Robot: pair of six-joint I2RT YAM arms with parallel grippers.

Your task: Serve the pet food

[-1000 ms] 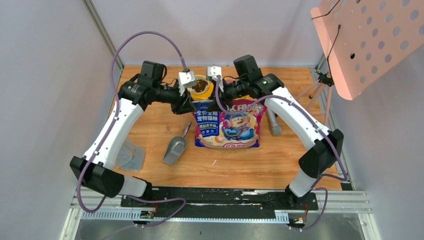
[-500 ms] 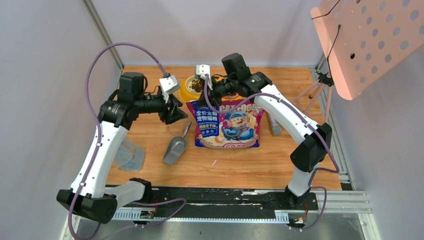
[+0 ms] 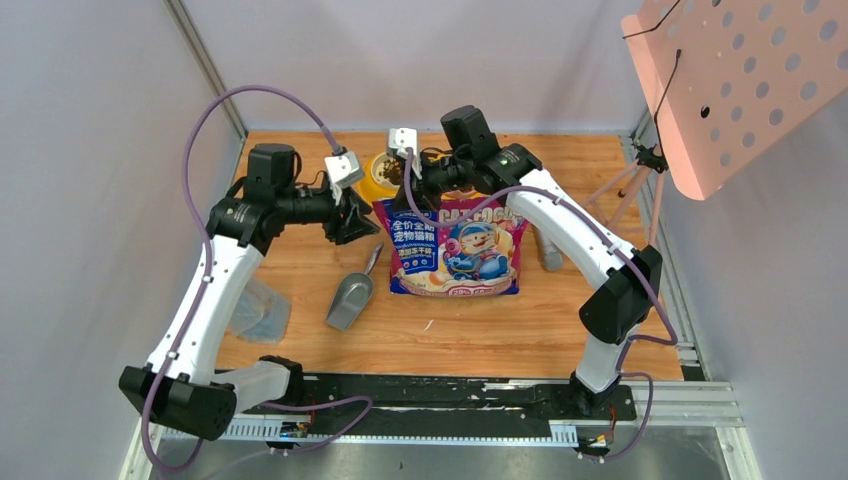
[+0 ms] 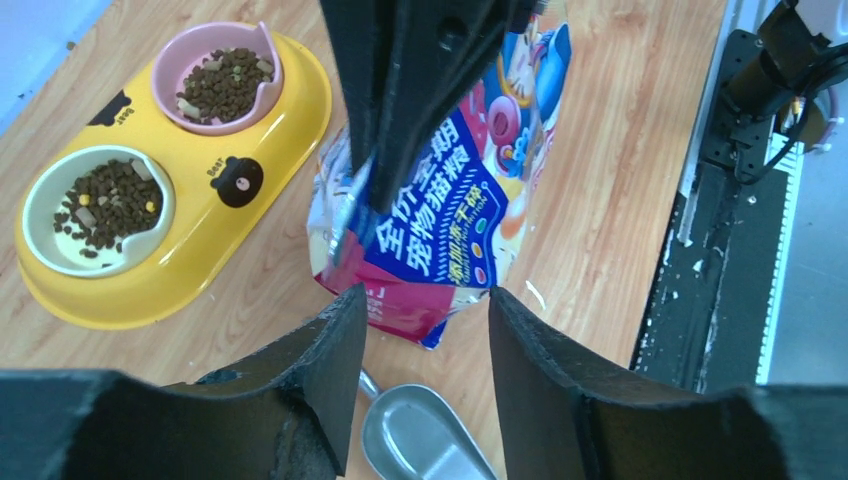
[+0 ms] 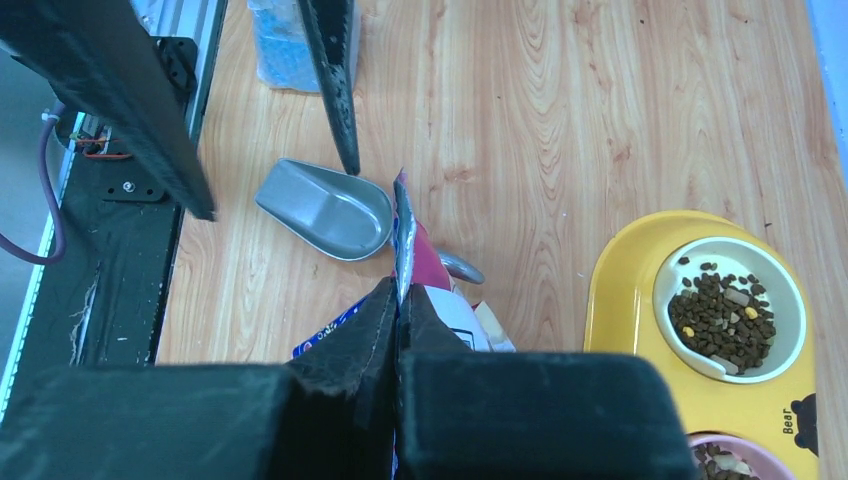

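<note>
There are two grippers, one bag, one scoop, and one yellow feeder with two bowls. The right gripper (image 5: pixel 397 290) is pinched tight on the top edge of the bag (image 3: pixel 455 250), with the thin sealed strip standing upright between its fingers. The left gripper (image 4: pixel 422 300) stands partly spread and holds nothing. The bag's top corner is just ahead of it, not touching either finger.

The pet food (image 4: pixel 105 200) lies in both bowls of the feeder (image 4: pixel 270 150), one heap in the white bowl and one in the pink. It is brown pellets with a few pale and yellow bits. The feeder sits beyond both grippers, just past the bag's top. The scoop (image 3: pixel 350 298) lies on the table (image 3: pixel 300 250) under and a little in front of the left gripper, beside the bag's lower corner.

The left wrist camera alone shows both bowls whole, and it shows the right gripper's fingers from the far side, clamped on the bag. The right wrist camera shows the pinch close up. It takes in the white bowl whole but only the rim of the pink one. From overhead the feeder is mostly hidden behind the wrists. Only that view shows a grey tube (image 3: pixel 548 250) lying just outside the bag, under the right arm. A clear plastic piece (image 3: pixel 255 310) beside the left arm shows there and in the right wrist view.
</note>
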